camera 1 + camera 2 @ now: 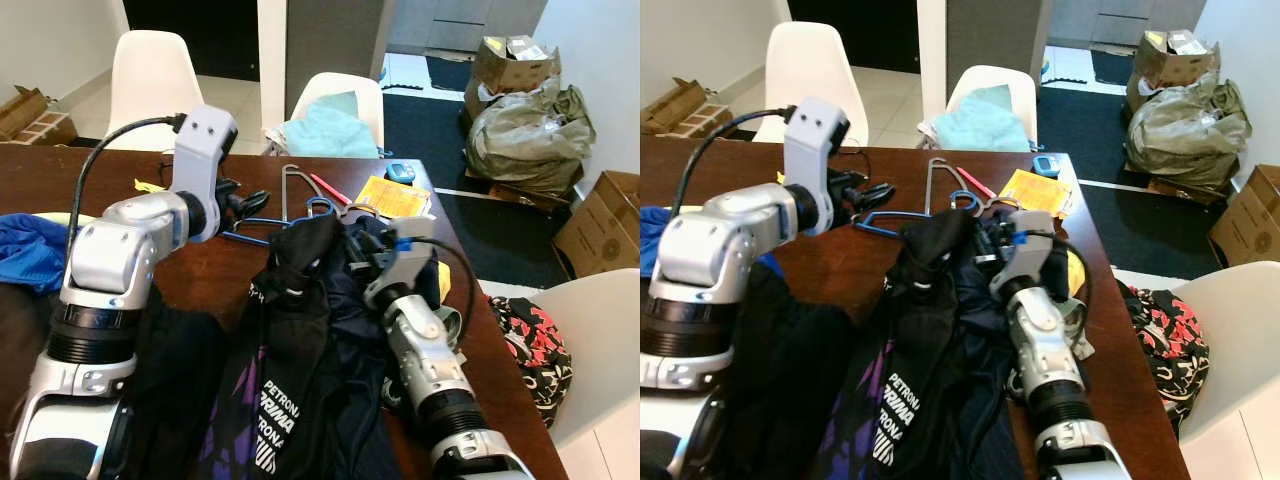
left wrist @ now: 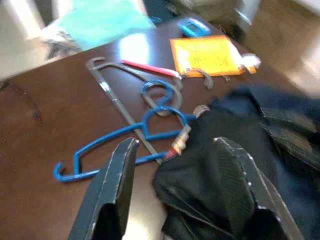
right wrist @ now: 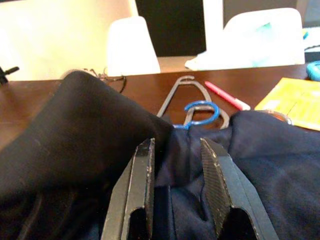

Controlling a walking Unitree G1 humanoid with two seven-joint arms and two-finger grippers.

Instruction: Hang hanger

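Observation:
A blue hanger (image 2: 150,131) lies flat on the dark wooden table (image 1: 60,180), its hook (image 3: 200,111) crossing a grey metal hanger (image 1: 290,185). One end of the blue hanger goes under a heap of black and navy clothes (image 1: 300,270). My left gripper (image 2: 175,145) hovers open well above the table, still short of the blue hanger, holding nothing. My right gripper (image 3: 175,145) rests low on the navy cloth, pointing towards the hooks, with its fingers a little apart and only fabric under them.
A red pen (image 1: 330,188), a yellow paper (image 1: 392,197) and a small blue object (image 1: 400,172) lie near the table's far edge. Two white chairs (image 1: 150,75) stand behind it, one holding teal cloth (image 1: 325,130). Blue cloth (image 1: 30,250) lies at left. Boxes and bags (image 1: 525,120) stand at right.

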